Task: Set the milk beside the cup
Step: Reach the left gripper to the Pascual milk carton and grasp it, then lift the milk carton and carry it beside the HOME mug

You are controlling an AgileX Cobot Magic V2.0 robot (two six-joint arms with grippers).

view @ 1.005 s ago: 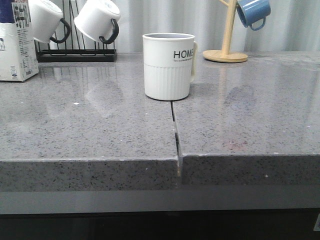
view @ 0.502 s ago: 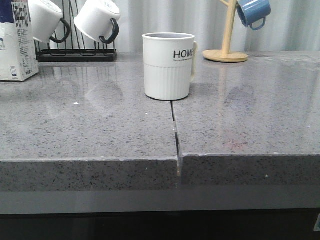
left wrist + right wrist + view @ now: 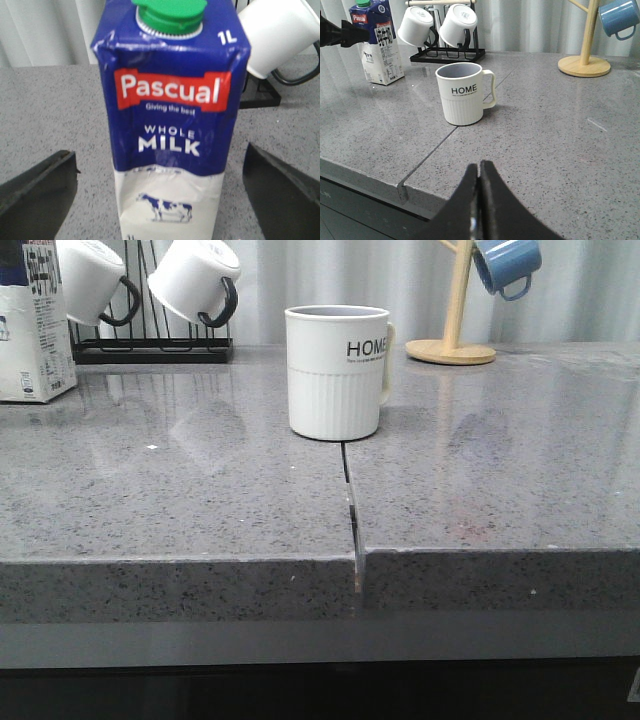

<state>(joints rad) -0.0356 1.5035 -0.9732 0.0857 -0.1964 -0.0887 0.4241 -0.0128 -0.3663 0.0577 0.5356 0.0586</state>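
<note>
Far left: the milk [image 3: 35, 325], a white carton with a dark blue upper part, stands upright on the grey speckled desk [image 3: 200, 490] near its rear edge, partly cut off by the front view's border. In the left wrist view the carton face reads "Pascual", "WHOLE MILK" and "1L", with a green cap [image 3: 171, 15] on top and a small cow picture below. The left hand [image 3: 165, 185] is spread wide, one dark finger [image 3: 40, 187] on each side of the carton, with a visible gap between each finger and the carton wall; it grips nothing.

Behind and just right of the milk: a black wire rack [image 3: 150, 345] carries two plain white mugs [image 3: 195, 280] with black handles, tilted mouth-down.

Centre: the cup [image 3: 337, 370], a white mug with a ribbed lower half and "HOME" lettering, stands upright at the rear end of the seam [image 3: 350, 500] between the two desk slabs, handle to the right. It is well apart from the milk.

Right: a wooden mug tree [image 3: 455, 310] holds a blue mug [image 3: 505, 265].

The right hand [image 3: 479, 200] appears only in its own wrist view: fingers pressed together, nothing between them, above the near desk edge, in front of the cup.
</note>
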